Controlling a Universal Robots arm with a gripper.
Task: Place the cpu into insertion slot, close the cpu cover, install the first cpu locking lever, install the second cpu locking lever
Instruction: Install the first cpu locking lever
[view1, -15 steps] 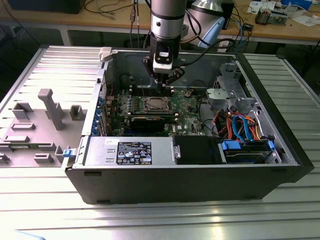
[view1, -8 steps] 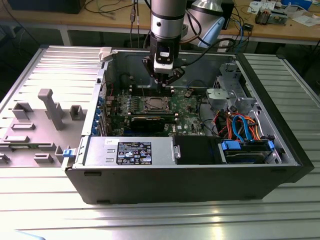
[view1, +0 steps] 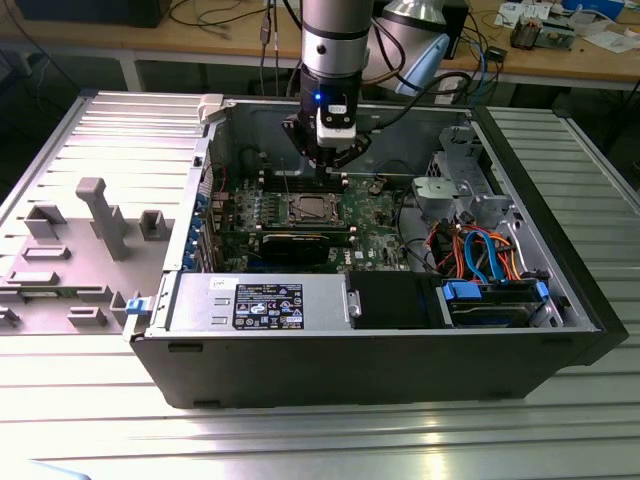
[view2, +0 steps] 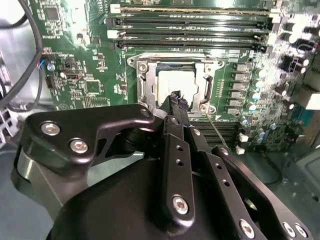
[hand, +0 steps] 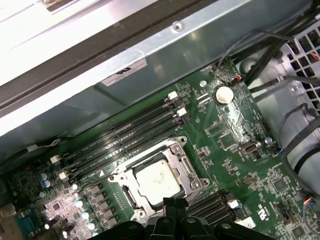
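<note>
1. In the second wrist view the gripper (view2: 177, 100) is nearest. Its two black fingers meet at the tips with nothing between them, so it is closed and empty. The tips hang just above the near edge of the socket, and I cannot tell whether they touch it.
2. Just beyond the tips the cpu (view2: 176, 80) lies flat in the insertion slot (view1: 308, 209), its pale metal top facing up. The cpu cover (view2: 204, 90) appears to be down around it, framing the chip on all sides.
3. Beside the cover's corner a thin metal rod (view2: 216, 129) slants out over the motherboard (view2: 85, 75). I take it for a locking lever that is not yet latched, though its end is hard to make out.
4. Risk: the closed tips could skid off so thin a rod and strike the small parts beside the socket. A push on the cover's edge instead of the rod could also tilt the frame and load the chip unevenly.
5. Farther on run the long memory slots (view2: 190, 22). A sideways slip would carry the tips into their clips.
6. Farthest, in the first wrist view, is the grey wall of the computer case (hand: 165, 55), close behind the slots, which leaves the arm little room.
</note>
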